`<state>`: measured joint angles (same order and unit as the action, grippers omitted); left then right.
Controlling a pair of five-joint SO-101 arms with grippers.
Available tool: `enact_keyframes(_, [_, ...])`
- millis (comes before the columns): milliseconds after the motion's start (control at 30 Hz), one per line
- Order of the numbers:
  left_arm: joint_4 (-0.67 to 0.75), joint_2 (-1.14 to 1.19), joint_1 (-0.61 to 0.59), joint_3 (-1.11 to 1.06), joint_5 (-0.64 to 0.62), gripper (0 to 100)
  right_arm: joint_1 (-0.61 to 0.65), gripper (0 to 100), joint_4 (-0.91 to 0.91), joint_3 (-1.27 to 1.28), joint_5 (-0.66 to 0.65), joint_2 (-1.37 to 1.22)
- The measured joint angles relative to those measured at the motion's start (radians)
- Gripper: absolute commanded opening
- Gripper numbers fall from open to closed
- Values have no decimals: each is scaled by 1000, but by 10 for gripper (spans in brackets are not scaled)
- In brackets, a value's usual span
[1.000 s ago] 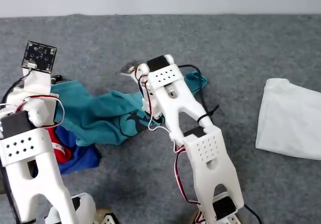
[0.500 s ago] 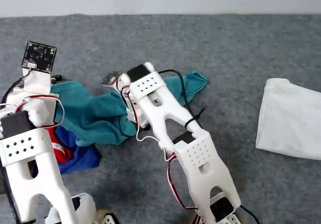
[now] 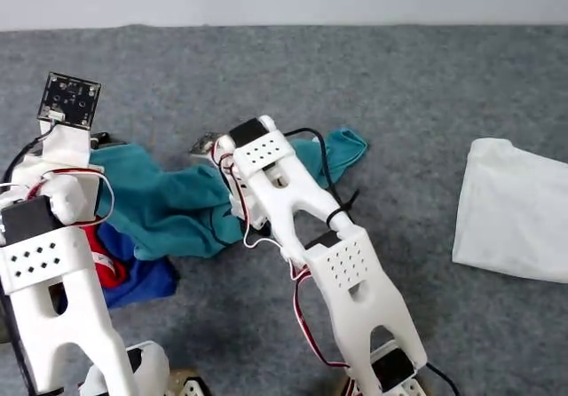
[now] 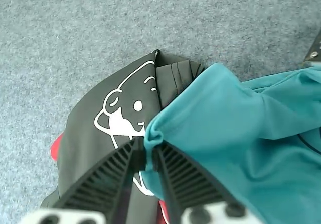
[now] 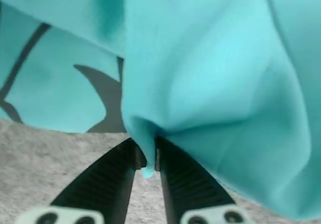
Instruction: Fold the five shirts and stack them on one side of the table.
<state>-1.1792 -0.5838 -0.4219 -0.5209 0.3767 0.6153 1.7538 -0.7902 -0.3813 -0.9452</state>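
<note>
Teal cloth is held at two places: the left pincer [image 4: 145, 152] pinches one edge of the teal shirt [image 3: 177, 205], and the right pincer [image 5: 145, 159] pinches another fold of it. This shirt lies crumpled on the grey desk [image 3: 426, 94], partly over a black shirt [image 4: 113, 118]. A white shirt [image 3: 515, 209] lies folded, well apart. We judge the step is spreading this shirt; next we should pull the two edges apart and lay it flat.
</note>
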Motion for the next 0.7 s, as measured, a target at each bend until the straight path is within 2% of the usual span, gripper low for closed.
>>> enact_keyframes(167, [0, -5, 0, 0, 0, 14, -68, 9, 0, 2, -40, 100])
enact_keyframes(400, [0, -118, 9, 66, 0, 14, -216, 9, 0, 2, -210, 450])
enact_keyframes(700, [0, -255, 198, 242, 0, 14, -394, 10, 0, 2, -410, 882])
